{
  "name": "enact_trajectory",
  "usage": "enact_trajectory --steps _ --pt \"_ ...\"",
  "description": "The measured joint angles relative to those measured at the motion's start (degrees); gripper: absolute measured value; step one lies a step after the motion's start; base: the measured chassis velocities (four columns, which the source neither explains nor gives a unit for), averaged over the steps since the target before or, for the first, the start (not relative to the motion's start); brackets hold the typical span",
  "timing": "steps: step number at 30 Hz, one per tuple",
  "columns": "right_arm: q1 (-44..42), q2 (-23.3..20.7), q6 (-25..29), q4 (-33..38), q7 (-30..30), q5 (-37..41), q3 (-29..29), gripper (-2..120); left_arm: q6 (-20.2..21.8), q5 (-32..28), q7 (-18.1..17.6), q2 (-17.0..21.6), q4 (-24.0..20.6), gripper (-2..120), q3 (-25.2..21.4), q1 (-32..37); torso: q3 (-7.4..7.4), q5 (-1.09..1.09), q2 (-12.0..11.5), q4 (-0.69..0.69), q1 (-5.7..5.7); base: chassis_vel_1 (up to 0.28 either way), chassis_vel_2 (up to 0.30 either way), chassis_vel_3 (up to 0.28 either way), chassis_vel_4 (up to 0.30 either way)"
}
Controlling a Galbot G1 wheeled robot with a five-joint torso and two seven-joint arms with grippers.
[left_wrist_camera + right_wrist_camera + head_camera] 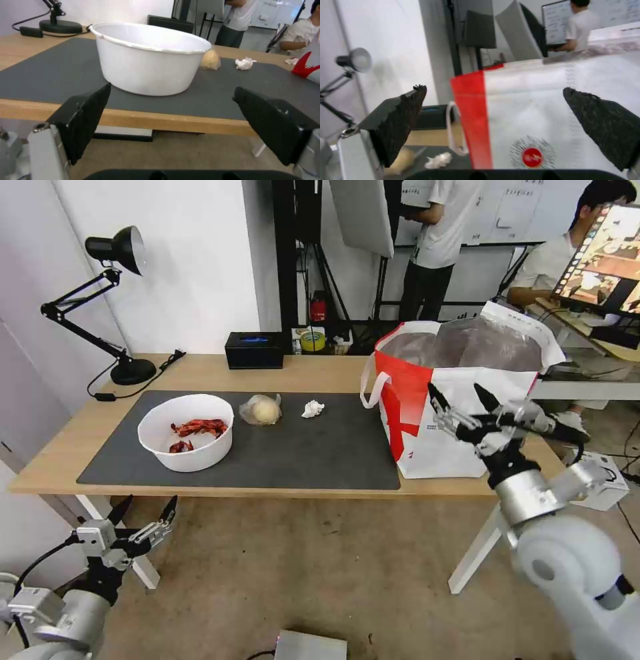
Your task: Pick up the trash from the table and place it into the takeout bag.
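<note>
On the dark mat of the table stands a white round bowl with red shells inside. Right of it lie a clear bag around a pale lump and a crumpled white tissue. The takeout bag, white with a red side panel and foil lining, stands open at the table's right end. My right gripper hangs open in front of the bag's near face. My left gripper is open, in front of the table's front edge, facing the bowl.
A black tissue box sits at the table's back edge, a roll of tape beyond the table, a black desk lamp at the back left. A white box lies on the floor in front. People work at desks behind the bag.
</note>
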Motion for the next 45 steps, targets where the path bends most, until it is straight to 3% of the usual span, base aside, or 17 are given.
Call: enact_trajectory --steps 12,28,45 --pt "-1.7 6.8 2.8 -4.2 5.3 -8.2 -6.6 100 -0.4 1.4 -0.1 -2.0 0.6 100 0.8 -0.3 0.0 0.0 0.0 0.0 0.0 0.0 0.0 0.0 0.0" --pt "-9.5 13.9 8.8 -7.2 5.8 -21.0 -11.7 100 -1.7 3.8 1.0 -2.4 1.1 100 1.1 -0.4 0.0 0.0 0.0 0.0 0.0 0.0 0.0 0.0 0.0" --pt "-15.8 15.3 8.9 -4.0 5.8 -25.0 -12.7 100 -1.7 4.1 1.2 -2.1 1.5 100 1.2 -1.2 0.0 0.0 0.0 0.0 0.0 0.0 0.0 0.0 0.0"
